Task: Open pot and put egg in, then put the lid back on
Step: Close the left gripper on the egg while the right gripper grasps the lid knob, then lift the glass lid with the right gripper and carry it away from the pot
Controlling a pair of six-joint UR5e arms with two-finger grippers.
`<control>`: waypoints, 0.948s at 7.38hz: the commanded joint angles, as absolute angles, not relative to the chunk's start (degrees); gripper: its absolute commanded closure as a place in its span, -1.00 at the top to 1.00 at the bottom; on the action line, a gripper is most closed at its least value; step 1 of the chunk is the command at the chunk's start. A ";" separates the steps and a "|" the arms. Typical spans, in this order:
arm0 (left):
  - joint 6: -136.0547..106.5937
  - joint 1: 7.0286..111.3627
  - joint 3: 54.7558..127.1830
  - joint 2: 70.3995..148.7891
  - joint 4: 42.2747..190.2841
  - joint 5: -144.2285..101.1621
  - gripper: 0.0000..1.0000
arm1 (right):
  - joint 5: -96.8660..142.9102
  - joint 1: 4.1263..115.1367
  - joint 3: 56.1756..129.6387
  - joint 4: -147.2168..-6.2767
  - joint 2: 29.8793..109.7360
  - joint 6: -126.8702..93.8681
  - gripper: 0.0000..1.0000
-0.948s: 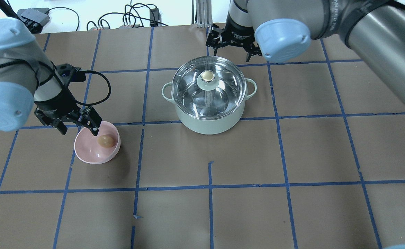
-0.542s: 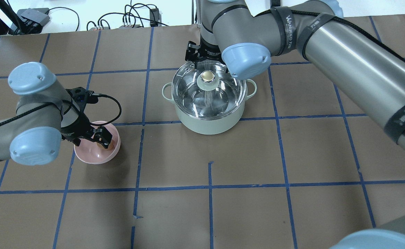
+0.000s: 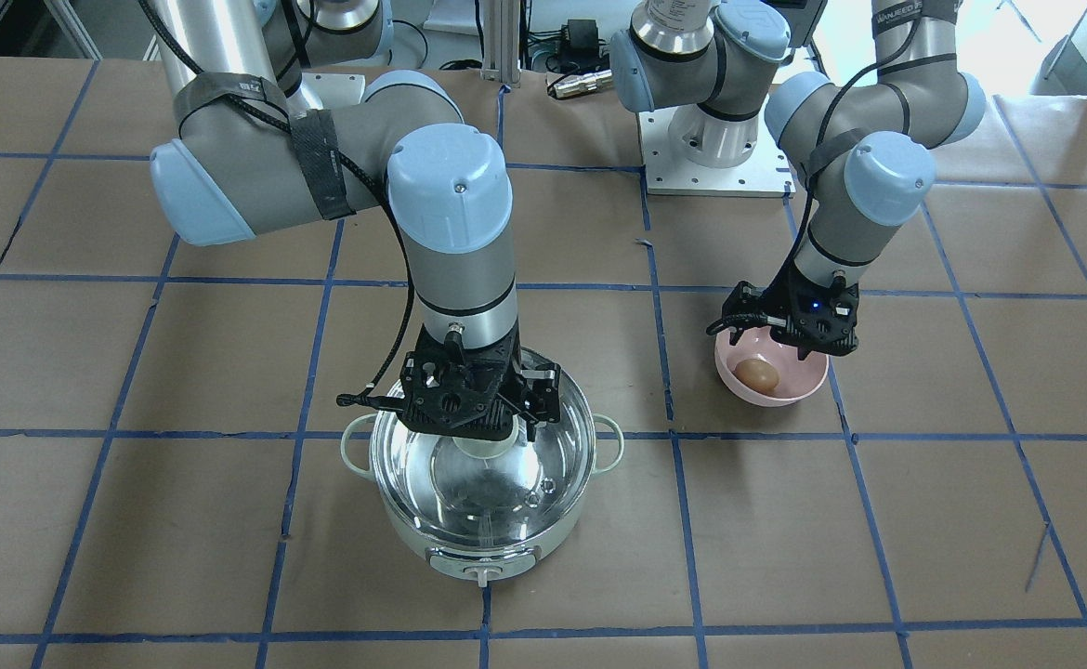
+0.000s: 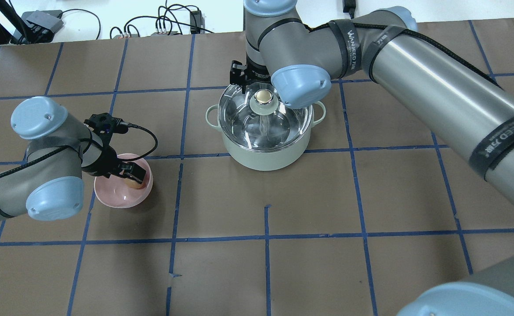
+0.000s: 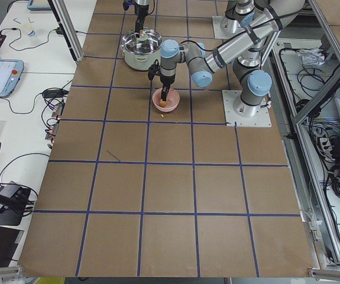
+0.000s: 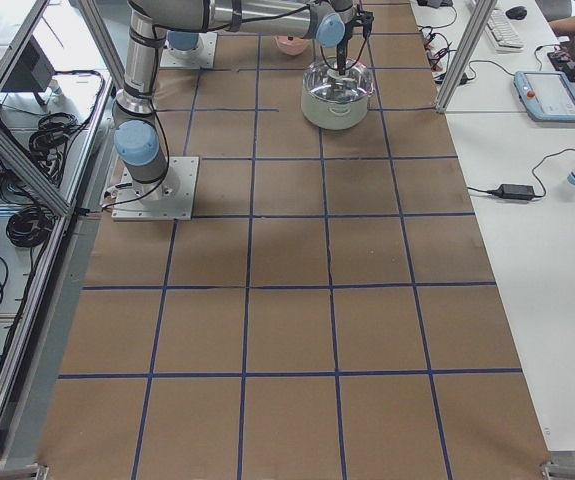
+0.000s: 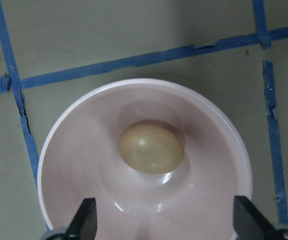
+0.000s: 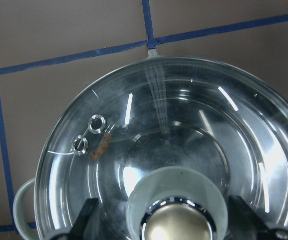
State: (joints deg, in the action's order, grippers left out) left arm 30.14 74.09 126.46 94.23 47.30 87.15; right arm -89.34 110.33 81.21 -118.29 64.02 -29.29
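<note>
The pale-green pot (image 4: 263, 153) stands mid-table with the glass lid (image 4: 241, 120) on it; the lid's beige knob (image 4: 263, 95) is in the middle. My right gripper (image 3: 480, 429) is open just above the lid. In the right wrist view its fingertips (image 8: 87, 220) stand on either side of the knob (image 8: 176, 225) without touching it. The brown egg (image 7: 150, 149) lies in a pink bowl (image 7: 73, 150), and it also shows in the front-facing view (image 3: 756, 373). My left gripper (image 7: 166, 212) is open low over the bowl (image 4: 121, 197), with its fingers still above the egg.
The brown table cover (image 4: 266, 263) carries a grid of blue tape lines. Cables and small boxes (image 4: 41, 19) lie beyond the table's far edge. The right arm (image 4: 437, 101) reaches across the table's right half to the pot.
My right gripper has moved from behind the pot to over the lid's knob. My left gripper has moved over the bowl and down towards the egg. Pot, lid, bowl and egg have not moved.
</note>
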 commanded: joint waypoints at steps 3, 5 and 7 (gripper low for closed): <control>37.88 72.77 127.88 94.66 46.41 85.25 0.90 | -89.47 110.74 81.65 -118.21 64.07 -30.15 0.13; 38.14 72.77 127.97 95.01 45.62 85.34 0.90 | -89.47 110.74 81.74 -117.95 64.16 -29.97 -0.10; 38.14 72.69 127.88 95.97 44.22 85.25 0.90 | -89.73 110.66 81.83 -117.60 64.60 -28.84 -0.13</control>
State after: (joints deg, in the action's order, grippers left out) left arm 38.10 72.72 127.92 95.22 45.24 85.28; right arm -89.51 110.73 81.82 -117.81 64.24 -29.72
